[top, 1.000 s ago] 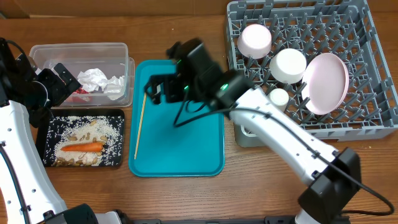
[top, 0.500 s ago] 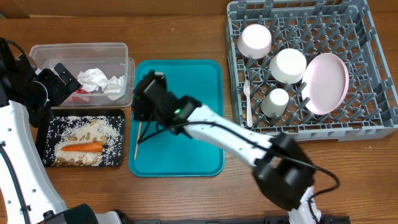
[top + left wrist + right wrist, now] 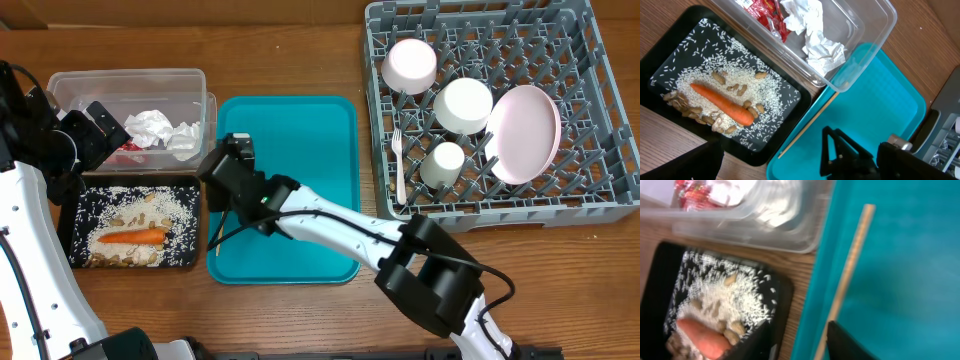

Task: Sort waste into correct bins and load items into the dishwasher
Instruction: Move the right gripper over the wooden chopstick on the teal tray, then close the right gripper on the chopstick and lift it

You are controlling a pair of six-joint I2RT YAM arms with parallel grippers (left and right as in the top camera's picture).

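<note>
From above, the right arm (image 3: 340, 215) covers its own fingers and most of the thin wooden stick (image 3: 850, 265). The right wrist view is blurred, and the left wrist view shows the dark fingers of the right gripper over the teal tray.

The clear tub (image 3: 130, 72) holds crumpled napkins (image 3: 810, 30) and a red wrapper (image 3: 765, 12); from above the wrapper is partly hidden under the left gripper. The black tray (image 3: 662, 57) beside it holds the carrot (image 3: 722, 102) on rice grains (image 3: 695, 80) with beige scraps (image 3: 740, 90). The grey dish rack (image 3: 600, 195) holds two bowls (image 3: 411, 64), a cup (image 3: 443, 162), the plate (image 3: 525, 133) standing on edge, and the fork (image 3: 399, 165).

The stick lies along the left edge of the teal tray (image 3: 300, 200). The right gripper (image 3: 802, 335) stands narrow with the stick between its fingers — one finger just beside it, a gap at the other, so not closed on it. The left gripper hangs over the tub's left end — wide, with nothing in it
</note>
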